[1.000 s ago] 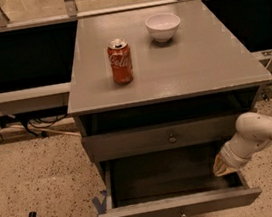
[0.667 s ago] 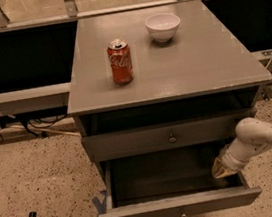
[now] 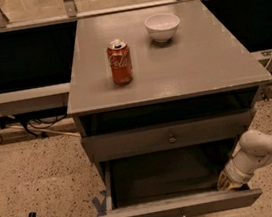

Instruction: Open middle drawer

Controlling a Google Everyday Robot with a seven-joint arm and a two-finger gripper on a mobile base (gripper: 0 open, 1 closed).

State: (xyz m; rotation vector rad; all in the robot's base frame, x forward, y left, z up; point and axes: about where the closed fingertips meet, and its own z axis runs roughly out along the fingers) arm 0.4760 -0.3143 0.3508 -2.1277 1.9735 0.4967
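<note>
Speckled flooring [image 3: 35,185] is noted beneath a grey cabinet [image 3: 210,64]. Gripper [image 3: 231,184]: recorded lower than a second ago, now set at the right end of the middle drawer [image 3: 141,215], just behind its front panel. Its grip state cannot be told. The drawer is left pulled out as before. A closed drawer [image 3: 130,142] is listed above. A cola can [image 3: 120,62] and white bowl [image 3: 163,26] are stood apart on top.

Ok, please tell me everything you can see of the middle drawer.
The middle drawer is wide, shallow and grey, with a plain flat front. It is pulled well out from under the upper drawer, so its dark grey inside is in view. A small round knob sits at the centre of its front. The gripper is at its right front corner, just behind the front panel; whether it touches the drawer cannot be told.
</note>
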